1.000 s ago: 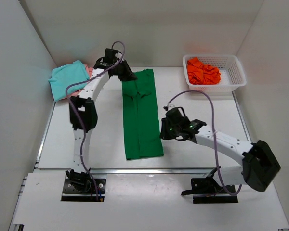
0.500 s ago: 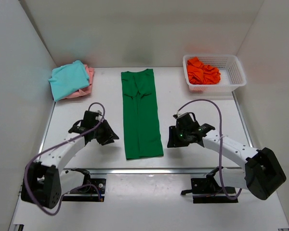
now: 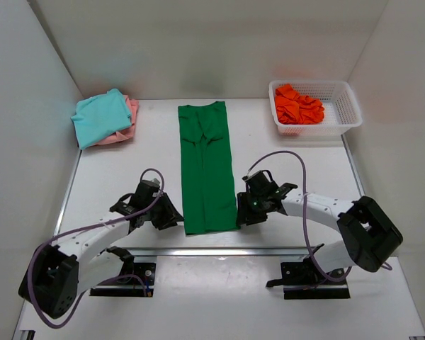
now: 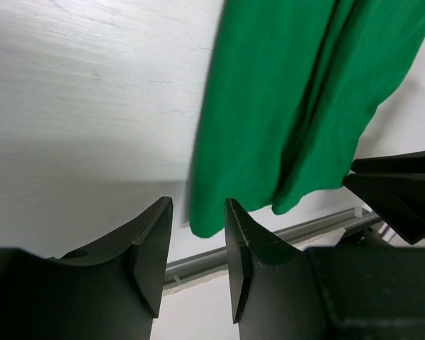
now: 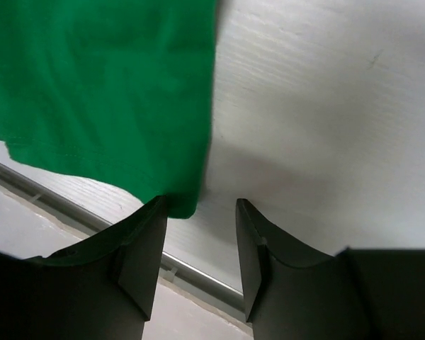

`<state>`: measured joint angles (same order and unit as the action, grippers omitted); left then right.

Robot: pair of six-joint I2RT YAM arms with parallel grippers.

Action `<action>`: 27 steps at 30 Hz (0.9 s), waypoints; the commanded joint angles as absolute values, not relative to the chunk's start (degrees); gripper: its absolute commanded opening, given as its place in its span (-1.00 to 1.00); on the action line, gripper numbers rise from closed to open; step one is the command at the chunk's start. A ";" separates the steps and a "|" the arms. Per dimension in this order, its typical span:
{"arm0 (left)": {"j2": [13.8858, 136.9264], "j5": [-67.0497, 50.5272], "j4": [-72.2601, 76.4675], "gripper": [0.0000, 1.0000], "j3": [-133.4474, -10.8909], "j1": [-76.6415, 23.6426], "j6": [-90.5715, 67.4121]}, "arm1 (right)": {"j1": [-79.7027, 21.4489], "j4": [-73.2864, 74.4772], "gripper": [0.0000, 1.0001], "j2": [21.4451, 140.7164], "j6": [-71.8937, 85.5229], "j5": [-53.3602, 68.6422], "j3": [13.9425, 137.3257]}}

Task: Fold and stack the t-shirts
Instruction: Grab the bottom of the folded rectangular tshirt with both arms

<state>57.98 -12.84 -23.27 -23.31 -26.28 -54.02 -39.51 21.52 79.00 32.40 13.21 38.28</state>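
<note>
1. My left claw [image 3: 171, 219] sits low on the bench [image 3: 120, 170], just beside the near left corner of the dark green t-shirt [image 3: 207, 170]. Its fingers are parted and nothing is between them.
2. My right claw [image 3: 241, 215] is at the near right corner, likewise released. The hem lies at one fingertip, ungripped.
3. The dark green t-shirt lies flat as a long narrow strip down the middle of the bench.
4. At the far left, the teal t-shirt [image 3: 99, 117] rests on the pale pink t-shirt [image 3: 132, 113].
5. The bright orange t-shirt [image 3: 297, 105] is bunched in the white basket [image 3: 348, 106] at the far right.
</note>
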 commanded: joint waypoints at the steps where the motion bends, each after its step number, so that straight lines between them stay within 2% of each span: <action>1: 61.16 -10.90 -18.55 -0.07 -24.96 -30.13 -56.16 | -40.78 20.30 -0.19 81.12 33.58 13.27 41.39; 7: 72.31 -8.88 -21.88 -0.07 -32.25 -36.55 -53.44 | -43.15 21.53 -0.19 83.15 33.49 11.96 42.54; 8: 73.81 -8.96 -21.88 -0.18 -32.86 -37.17 -53.18 | -43.15 21.01 -0.40 83.49 33.75 12.48 42.63; 9: 74.09 -8.53 -22.58 -0.29 -32.70 -37.44 -53.00 | -42.89 21.01 -0.71 83.41 33.92 12.48 42.54; 11: 74.53 -9.14 -23.54 -0.96 -31.48 -36.57 -52.56 | -42.10 21.53 -0.99 83.41 34.10 12.66 42.28; 12: 73.75 -9.05 -24.16 -1.00 -31.12 -35.78 -51.95 | -41.66 22.14 -1.00 82.97 34.28 11.87 42.01; 17: 69.97 -9.40 -26.10 -1.00 -28.65 -33.31 -49.75 | -41.31 21.71 -1.00 79.81 35.24 13.10 39.03; 27: 68.39 -13.36 -26.54 -1.00 -28.56 -35.24 -49.83 | -42.19 22.59 -1.00 76.55 36.21 15.64 38.06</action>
